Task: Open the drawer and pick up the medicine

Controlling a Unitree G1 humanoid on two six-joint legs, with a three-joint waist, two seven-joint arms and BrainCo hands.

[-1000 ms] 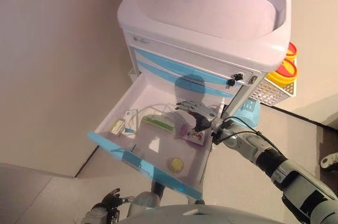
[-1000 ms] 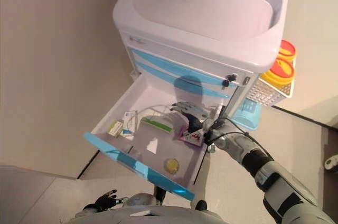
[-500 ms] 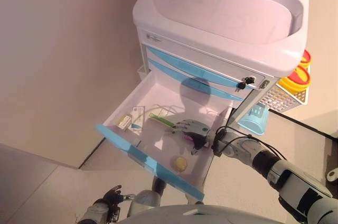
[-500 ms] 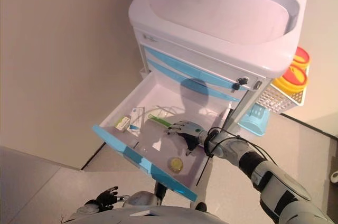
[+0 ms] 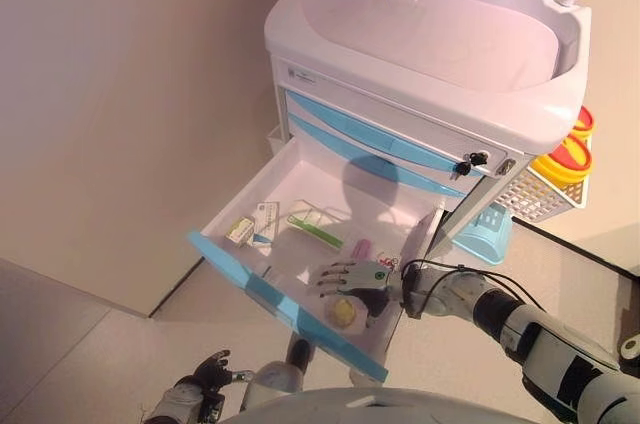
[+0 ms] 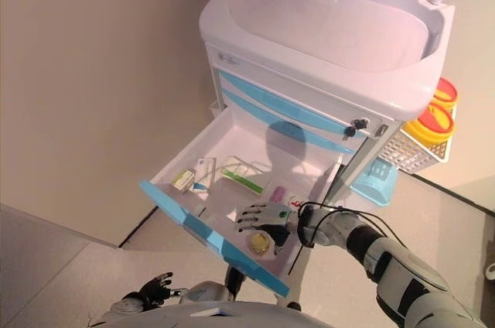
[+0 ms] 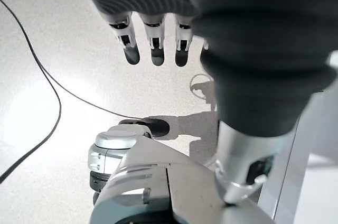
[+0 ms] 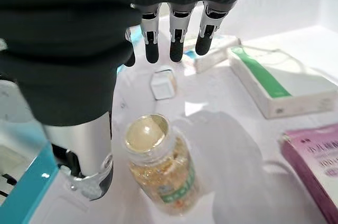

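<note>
The cart's lowest drawer [image 5: 255, 284], white with a blue front, stands pulled out. Near its front right corner lies a small medicine bottle [image 5: 343, 312] with a yellowish lid and amber contents, seen close up in the right wrist view [image 8: 157, 166]. My right hand [image 5: 352, 278] hovers just above the bottle, open, with straight fingers [image 8: 176, 42] reaching past it and the thumb beside it. Nothing is held. My left hand [image 5: 205, 376] hangs low at the bottom left, open, with its fingers [image 7: 156, 47] over the floor.
The drawer also holds a green-and-white box [image 5: 315, 231], a pink box [image 5: 360, 247], two small packets [image 5: 250, 227] at the left and a tiny white cube [image 8: 162, 84]. The cart [image 5: 430, 34] has a basin top, with a basket of yellow containers [image 5: 565, 156] and a blue bin [image 5: 487, 229] at its right.
My right hand has moved from the pink box towards the drawer's front and now hovers over the bottle. The head camera has shifted as well. The left hand has stayed put.
</note>
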